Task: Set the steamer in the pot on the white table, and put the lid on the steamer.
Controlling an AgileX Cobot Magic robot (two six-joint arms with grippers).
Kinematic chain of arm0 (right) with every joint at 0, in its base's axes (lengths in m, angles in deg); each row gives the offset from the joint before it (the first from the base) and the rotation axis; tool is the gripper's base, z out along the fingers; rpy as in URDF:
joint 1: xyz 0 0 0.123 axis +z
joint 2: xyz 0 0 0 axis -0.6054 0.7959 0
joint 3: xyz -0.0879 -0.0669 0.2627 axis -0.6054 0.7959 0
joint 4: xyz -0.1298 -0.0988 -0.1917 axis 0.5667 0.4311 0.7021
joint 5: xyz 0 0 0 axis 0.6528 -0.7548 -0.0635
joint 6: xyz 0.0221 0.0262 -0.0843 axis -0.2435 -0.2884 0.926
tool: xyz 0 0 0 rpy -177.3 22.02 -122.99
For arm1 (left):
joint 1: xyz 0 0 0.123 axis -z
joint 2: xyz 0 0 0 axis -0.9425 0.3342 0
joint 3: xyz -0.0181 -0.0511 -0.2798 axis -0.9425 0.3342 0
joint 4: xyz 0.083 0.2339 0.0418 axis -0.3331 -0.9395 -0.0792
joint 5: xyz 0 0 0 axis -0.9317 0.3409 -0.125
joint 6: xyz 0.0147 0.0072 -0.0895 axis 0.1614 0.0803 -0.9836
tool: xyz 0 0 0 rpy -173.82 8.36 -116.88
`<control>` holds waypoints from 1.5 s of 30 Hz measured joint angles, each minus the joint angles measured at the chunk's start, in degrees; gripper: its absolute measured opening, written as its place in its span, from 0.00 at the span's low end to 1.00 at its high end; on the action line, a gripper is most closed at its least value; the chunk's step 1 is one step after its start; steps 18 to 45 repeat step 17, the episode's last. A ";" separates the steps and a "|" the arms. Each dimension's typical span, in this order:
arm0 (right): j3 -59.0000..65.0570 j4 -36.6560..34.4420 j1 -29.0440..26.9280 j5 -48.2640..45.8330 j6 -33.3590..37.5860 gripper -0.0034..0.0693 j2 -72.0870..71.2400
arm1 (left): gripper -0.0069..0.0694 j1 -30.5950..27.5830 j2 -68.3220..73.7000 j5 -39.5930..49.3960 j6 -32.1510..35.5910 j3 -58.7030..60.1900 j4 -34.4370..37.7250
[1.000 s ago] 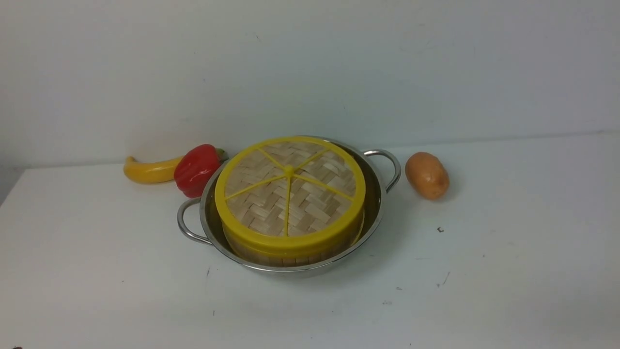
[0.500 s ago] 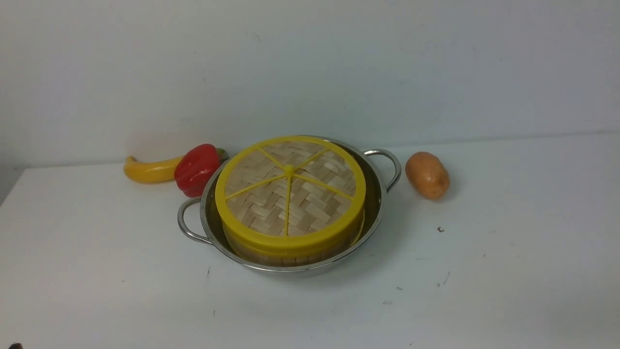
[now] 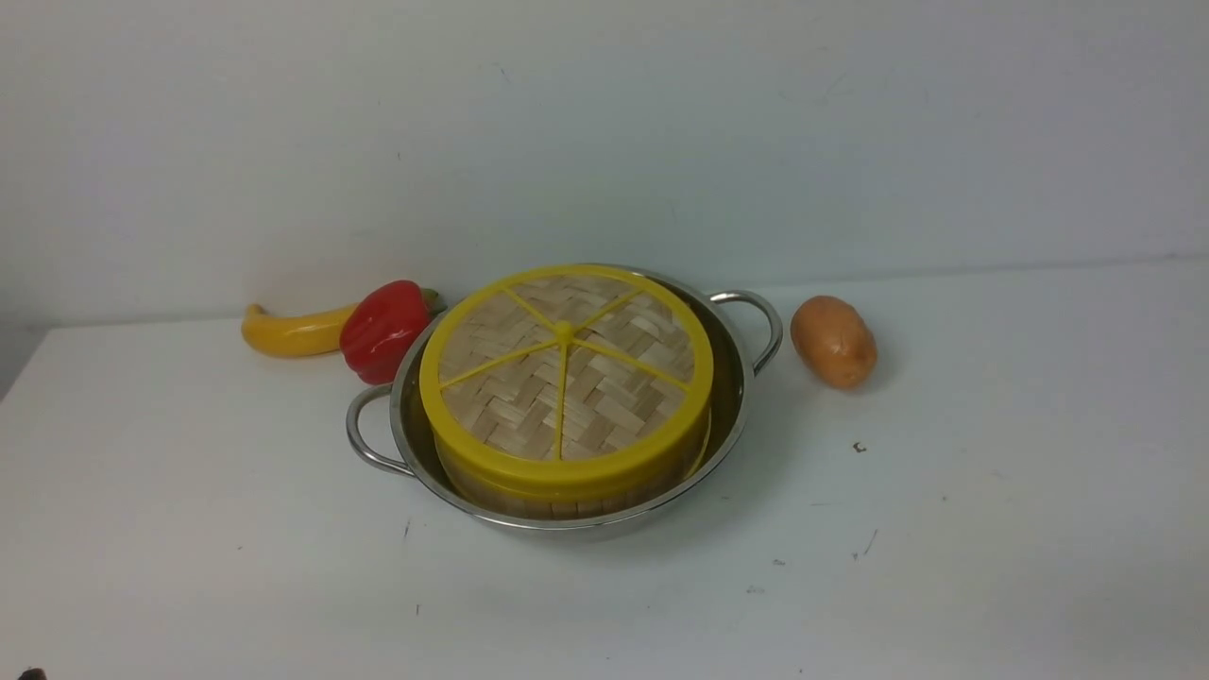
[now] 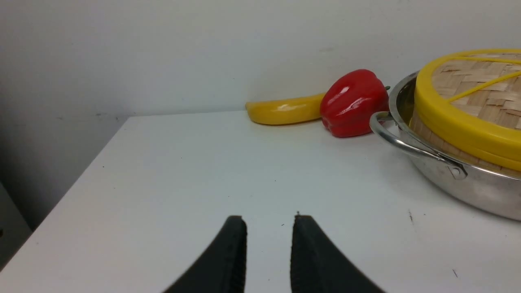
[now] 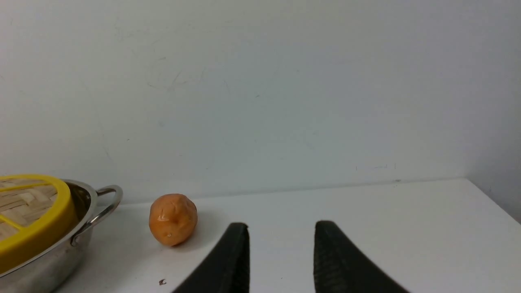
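1. Nearest the robot, the left gripper [image 4: 268, 252] hangs well above the bare front-left part of the worktop [image 3: 189, 529]. Its two black fingers stand slightly apart with nothing between them, so it is released and empty.
2. The right gripper [image 5: 281, 256] hovers over the front-right part of the worktop, its fingers parted a little wider, also empty. Neither gripper shows in the front view, apart perhaps from a dark speck at the bottom-left corner.
3. In the middle of the worktop sits the pot [image 3: 732, 378], shiny steel with two loop handles.
4. Inside the pot stands the steamer [image 3: 567, 496]; only its slatted side wall shows under the cover.
5. The lid [image 3: 565, 378] rests on top of the steamer, woven face up, its yellow rim seated all round as far as can be seen, perhaps very slightly tilted.
6. Farther back, a red pepper [image 3: 383, 329] lies just beside the pot's left rim, with a banana [image 3: 288, 332] to the left of it near the wall.
7. A potato [image 3: 833, 341] lies near the right handle, not touching it.
8. Judged from this layout, both steps look finished; nothing appears left but pulling the arms away.
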 joint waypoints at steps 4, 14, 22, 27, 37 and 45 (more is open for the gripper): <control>0.00 0.00 1.62 0.00 0.00 0.38 0.00 | 0.30 0.00 0.00 -0.02 0.00 0.00 0.00; 0.00 0.00 3.42 0.00 0.00 0.38 0.00 | 0.30 0.00 0.00 -0.02 0.00 0.00 0.00; 0.00 0.00 3.42 0.00 0.00 0.38 0.00 | 0.30 0.00 0.00 -0.02 0.00 0.00 0.00; 0.00 0.00 3.42 0.00 0.00 0.38 0.00 | 0.30 0.00 0.00 -0.02 0.00 0.00 0.00; 0.00 0.00 3.42 0.00 0.00 0.38 0.00 | 0.30 0.00 0.00 -0.02 0.00 0.00 0.00; 0.00 0.00 3.42 0.00 0.00 0.38 0.00 | 0.30 0.00 0.00 -0.02 0.00 0.00 0.00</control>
